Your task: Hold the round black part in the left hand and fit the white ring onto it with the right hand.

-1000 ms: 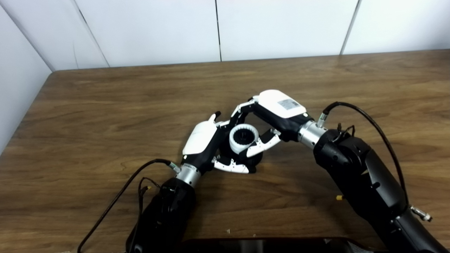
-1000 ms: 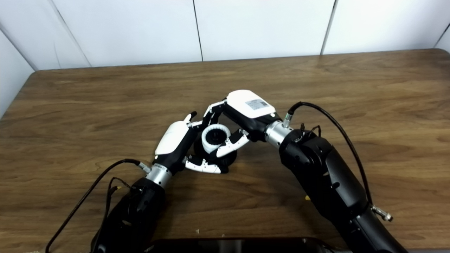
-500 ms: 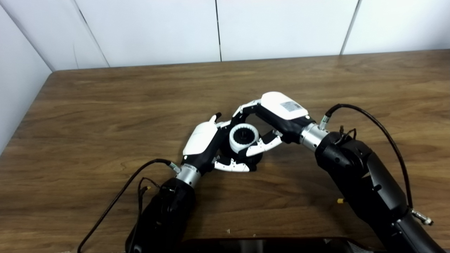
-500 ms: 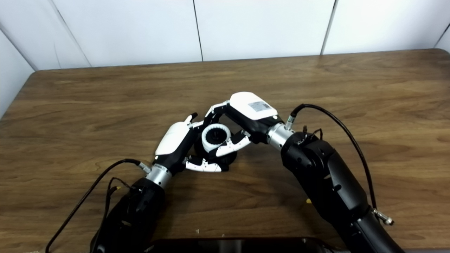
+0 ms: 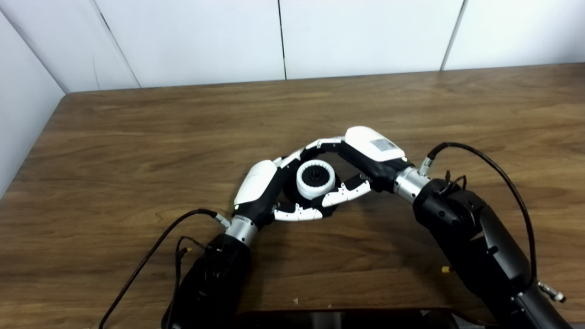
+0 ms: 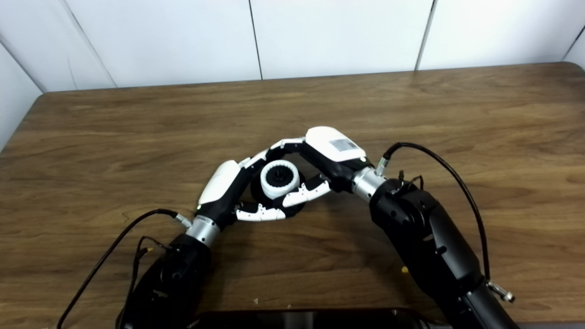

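The round black part (image 5: 292,194) is set near the middle of the counter (image 5: 137,137), with the white ring (image 5: 314,178) seated on top of it. The left robot hand (image 5: 260,192) is placed against its left side, and the right robot hand (image 5: 361,160) is placed to its right and behind it.

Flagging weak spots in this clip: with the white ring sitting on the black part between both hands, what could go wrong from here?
1. The right hand is opening around the white ring; uneven pressure could cock it on the round black part.
2. The left hand hides most of the part, so full seating cannot be confirmed.
3. Fingers of both hands crowd together and might collide.
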Robot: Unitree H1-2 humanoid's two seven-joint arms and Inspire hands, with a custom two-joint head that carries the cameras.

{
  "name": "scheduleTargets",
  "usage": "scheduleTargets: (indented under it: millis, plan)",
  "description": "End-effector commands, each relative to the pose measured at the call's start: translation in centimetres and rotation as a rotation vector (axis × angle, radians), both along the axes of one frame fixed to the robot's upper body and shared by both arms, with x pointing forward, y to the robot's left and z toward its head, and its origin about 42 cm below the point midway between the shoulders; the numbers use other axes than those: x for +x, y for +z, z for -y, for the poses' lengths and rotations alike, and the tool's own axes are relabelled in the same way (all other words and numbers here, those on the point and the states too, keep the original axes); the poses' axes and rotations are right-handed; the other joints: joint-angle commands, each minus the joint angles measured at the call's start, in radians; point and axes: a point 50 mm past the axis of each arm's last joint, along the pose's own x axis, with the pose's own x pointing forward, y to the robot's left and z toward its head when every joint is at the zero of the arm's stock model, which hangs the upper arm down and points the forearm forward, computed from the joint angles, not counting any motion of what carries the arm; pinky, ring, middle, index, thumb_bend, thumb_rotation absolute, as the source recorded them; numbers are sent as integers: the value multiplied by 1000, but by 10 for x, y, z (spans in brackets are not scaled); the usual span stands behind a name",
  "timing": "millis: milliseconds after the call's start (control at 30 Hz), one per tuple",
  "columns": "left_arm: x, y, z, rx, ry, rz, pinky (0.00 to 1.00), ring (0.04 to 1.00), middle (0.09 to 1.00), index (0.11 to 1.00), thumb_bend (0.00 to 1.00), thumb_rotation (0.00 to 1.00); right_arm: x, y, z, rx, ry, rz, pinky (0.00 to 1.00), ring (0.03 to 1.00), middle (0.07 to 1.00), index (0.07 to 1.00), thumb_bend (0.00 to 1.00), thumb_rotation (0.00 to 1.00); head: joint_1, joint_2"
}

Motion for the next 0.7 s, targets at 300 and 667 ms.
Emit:
scheduleTargets:
  millis: [300, 667]
  plan:
    - [-6, 4, -12, -90, 63, -13, 806, 866, 893, 941, 1000, 571, 4, 9, 6, 78, -40, 32, 763, 788, 798, 853, 831, 636, 2, 0]
    - [-11, 1, -20, -168, 54, 5, 804, 878, 885, 912, 931, 863, 0, -3, 19, 154, -112, -38, 735, 795, 822, 873, 700, 811, 4, 1]
